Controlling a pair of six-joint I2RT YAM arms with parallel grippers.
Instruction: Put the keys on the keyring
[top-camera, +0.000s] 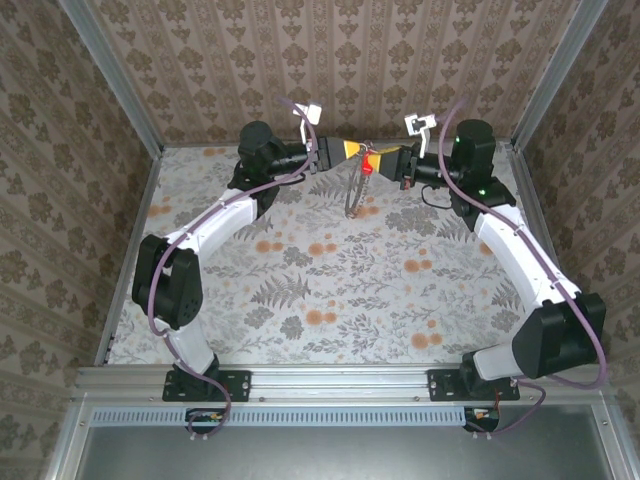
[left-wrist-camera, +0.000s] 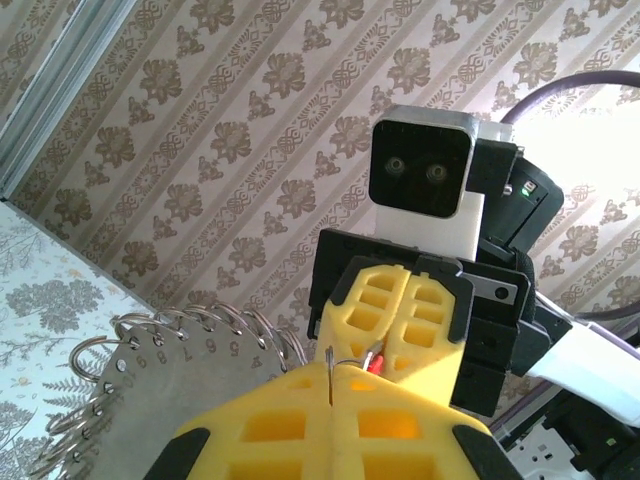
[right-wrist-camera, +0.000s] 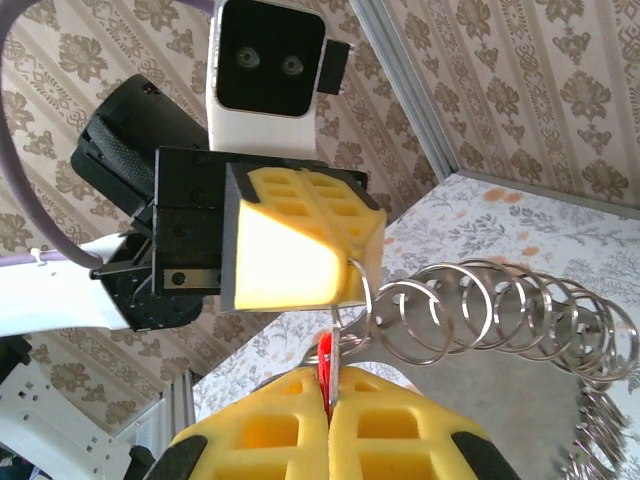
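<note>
Both grippers meet tip to tip above the far middle of the table. My left gripper (top-camera: 348, 150) (left-wrist-camera: 332, 388) is shut on a thin wire ring of the keyring (left-wrist-camera: 330, 365). That ring belongs to a grey numbered disc (left-wrist-camera: 170, 400) edged with several silvery rings (right-wrist-camera: 480, 310) (top-camera: 354, 192), which hangs below the fingers. My right gripper (top-camera: 392, 158) (right-wrist-camera: 328, 400) is shut on the key with the red head (right-wrist-camera: 325, 362) (left-wrist-camera: 377, 362) (top-camera: 368, 160). The key's tip touches the held ring (right-wrist-camera: 362, 290) just under the left gripper's yellow fingers (right-wrist-camera: 300, 240).
The flower-patterned table top (top-camera: 330, 280) lies below, walled by patterned panels at the back and sides. Aluminium posts (top-camera: 110, 80) stand at the corners. Each arm's purple cable (top-camera: 200, 225) loops beside it.
</note>
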